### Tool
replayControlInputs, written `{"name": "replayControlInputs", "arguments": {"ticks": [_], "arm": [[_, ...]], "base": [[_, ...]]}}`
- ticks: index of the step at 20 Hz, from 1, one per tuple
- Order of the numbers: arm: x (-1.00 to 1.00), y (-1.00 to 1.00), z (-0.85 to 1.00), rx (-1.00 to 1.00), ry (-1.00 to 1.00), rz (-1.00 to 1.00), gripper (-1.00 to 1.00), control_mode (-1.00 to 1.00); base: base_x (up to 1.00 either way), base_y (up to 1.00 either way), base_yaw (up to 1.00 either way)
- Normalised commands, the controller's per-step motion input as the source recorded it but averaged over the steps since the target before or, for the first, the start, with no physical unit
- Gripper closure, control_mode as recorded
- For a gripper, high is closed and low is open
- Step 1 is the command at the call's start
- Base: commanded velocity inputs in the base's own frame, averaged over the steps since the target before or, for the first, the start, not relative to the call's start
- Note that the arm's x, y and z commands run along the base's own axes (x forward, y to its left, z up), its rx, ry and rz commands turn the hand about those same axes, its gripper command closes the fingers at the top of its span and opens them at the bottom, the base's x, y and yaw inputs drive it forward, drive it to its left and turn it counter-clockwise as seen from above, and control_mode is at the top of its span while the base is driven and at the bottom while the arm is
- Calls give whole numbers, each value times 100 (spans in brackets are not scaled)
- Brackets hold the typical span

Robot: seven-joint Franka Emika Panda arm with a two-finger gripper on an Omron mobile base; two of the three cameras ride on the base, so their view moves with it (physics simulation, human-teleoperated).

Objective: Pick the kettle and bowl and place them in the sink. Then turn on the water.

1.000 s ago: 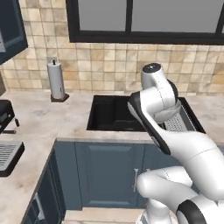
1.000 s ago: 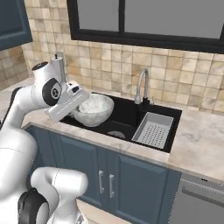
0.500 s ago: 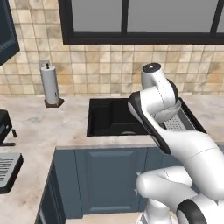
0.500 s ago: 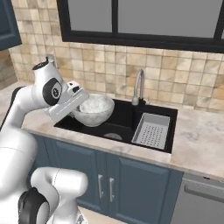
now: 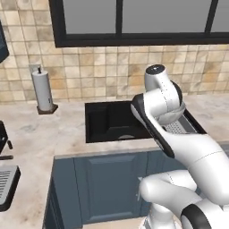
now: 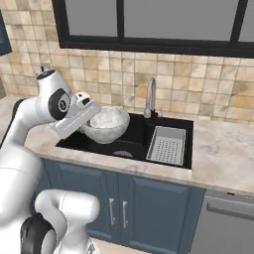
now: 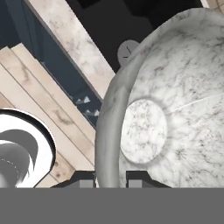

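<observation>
My gripper (image 6: 93, 117) is shut on the near rim of the bowl (image 6: 107, 124), a deep whitish-grey one with a speckled inside. It holds the bowl over the left part of the black sink (image 6: 133, 144). In the hand view the bowl (image 7: 175, 109) looms large, its rim wedged between the two fingertips of the gripper (image 7: 113, 179). The sink's round drain (image 7: 128, 51) shows behind it. From the left base view the sink (image 5: 107, 120) lies partly behind my arm. The kettle and the water are out of view.
A grey drain tray (image 6: 167, 145) lies in the sink's right part, and the silver faucet (image 6: 150, 96) stands behind it. A paper towel holder (image 5: 43, 89) stands on the counter at the left, with a dark appliance (image 5: 4, 183) nearer the left edge.
Both base views have shifted slightly to the left, so the base has driven a little. The bowl stays in the gripper over the sink.
</observation>
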Motion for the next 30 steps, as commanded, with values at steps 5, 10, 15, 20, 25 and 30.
{"name": "replayControlInputs", "arguments": {"ticks": [5, 10, 15, 20, 25, 30], "arm": [[0, 0, 0, 0, 0, 0, 100, 100], [0, 0, 0, 0, 0, 0, 100, 100], [0, 0, 0, 0, 0, 0, 100, 100], [0, 0, 0, 0, 0, 0, 100, 100], [0, 0, 0, 0, 0, 0, 100, 100], [0, 0, 0, 0, 0, 0, 100, 100]], "base": [[50, 34, -19], [51, 19, -12], [47, 20, -8], [21, 30, -5], [25, 32, -5], [44, 23, 0]]}}
